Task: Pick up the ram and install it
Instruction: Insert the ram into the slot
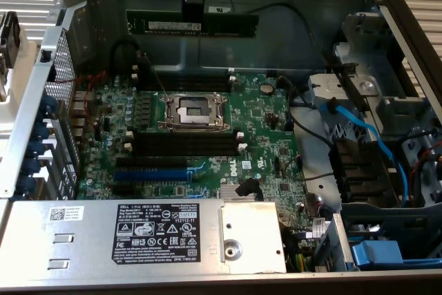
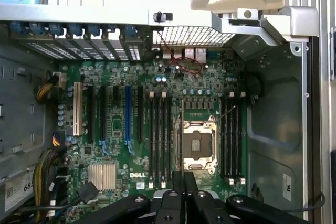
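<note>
The ram (image 1: 228, 25) is a long dark green stick with a white label. It hangs level above the far side of the open computer case, past the green motherboard (image 1: 262, 136). My gripper (image 1: 195, 13) comes down from above and is shut on the stick near its middle. In the wrist view my gripper (image 2: 184, 182) has its two fingers pressed close together over the board. Empty black slots with white end clips lie on either side of the processor socket (image 1: 193, 110), as one bank (image 1: 207, 144) nearer the front and another (image 1: 190, 77) farther back. The wrist view shows both, as the left slots (image 2: 157, 140) and the right slots (image 2: 232, 135).
A silver power supply box (image 1: 138, 233) with a black label covers the near edge of the case. Blue and black cables (image 1: 359, 126) and a drive cage fill the exterior view's right. A blue slot (image 1: 148, 170) and expansion slots sit at the board's near left. Metal case walls ring everything.
</note>
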Motion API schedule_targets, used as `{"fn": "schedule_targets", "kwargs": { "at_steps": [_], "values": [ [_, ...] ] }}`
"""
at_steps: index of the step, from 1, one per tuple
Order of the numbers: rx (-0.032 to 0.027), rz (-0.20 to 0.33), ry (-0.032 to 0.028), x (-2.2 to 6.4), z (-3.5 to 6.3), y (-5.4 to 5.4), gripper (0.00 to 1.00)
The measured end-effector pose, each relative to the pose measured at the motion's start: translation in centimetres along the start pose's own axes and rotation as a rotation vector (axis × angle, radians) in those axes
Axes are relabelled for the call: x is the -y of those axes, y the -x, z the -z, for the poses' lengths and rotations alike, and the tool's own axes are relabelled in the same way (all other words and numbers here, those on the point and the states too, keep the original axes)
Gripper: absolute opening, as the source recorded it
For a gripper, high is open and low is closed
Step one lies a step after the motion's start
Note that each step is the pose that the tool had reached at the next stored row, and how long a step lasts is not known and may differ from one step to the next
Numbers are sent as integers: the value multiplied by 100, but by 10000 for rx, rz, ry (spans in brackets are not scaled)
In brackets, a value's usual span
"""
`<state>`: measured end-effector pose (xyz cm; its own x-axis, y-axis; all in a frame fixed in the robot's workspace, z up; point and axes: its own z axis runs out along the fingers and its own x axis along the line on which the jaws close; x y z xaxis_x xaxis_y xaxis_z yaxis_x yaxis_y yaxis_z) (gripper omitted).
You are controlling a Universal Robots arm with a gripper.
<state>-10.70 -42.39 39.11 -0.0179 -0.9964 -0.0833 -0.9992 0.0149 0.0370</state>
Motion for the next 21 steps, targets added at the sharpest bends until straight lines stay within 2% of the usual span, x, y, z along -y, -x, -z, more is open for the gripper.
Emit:
{"fn": "schedule_targets", "kwargs": {
  "at_steps": [8,11,15,18,21],
  "values": [
    [-1,0,2,0,-88,-5,12],
    [-57,-2,0,-6,-119,-5,12],
    [-64,-3,0,-5,-192,3,12],
    [-61,-3,-1,-4,-252,48,12],
    [-74,-3,-2,-4,-310,140,12]
  ]
}}
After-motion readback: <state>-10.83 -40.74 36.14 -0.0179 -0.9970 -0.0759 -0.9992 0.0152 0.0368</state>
